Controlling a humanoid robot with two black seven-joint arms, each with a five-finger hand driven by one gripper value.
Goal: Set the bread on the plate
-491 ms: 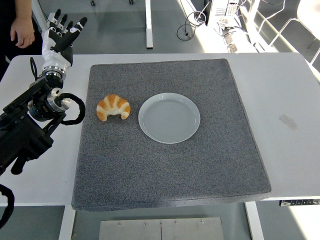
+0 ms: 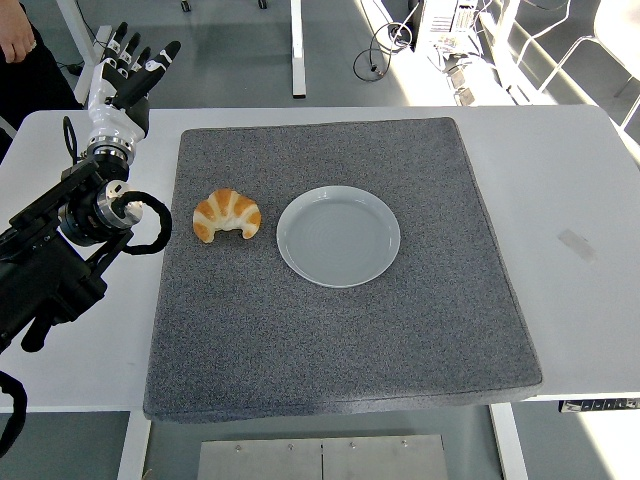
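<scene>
A golden croissant (image 2: pixel 227 214) lies on the grey mat (image 2: pixel 340 330), just left of an empty pale plate (image 2: pixel 338 236). The two do not touch. My left hand (image 2: pixel 128 72) is raised over the table's far left corner, well above and left of the croissant, with its fingers spread and holding nothing. The black left arm (image 2: pixel 70 240) runs in from the left edge. The right arm is out of view.
A person's hand (image 2: pixel 18 42) and dark clothing show at the top left, behind the table. The white table (image 2: pixel 580 200) extends to the right of the mat. Table legs and cables lie on the floor beyond.
My left hand has barely moved. The person at the top left has moved back, with the hand now higher and further left.
</scene>
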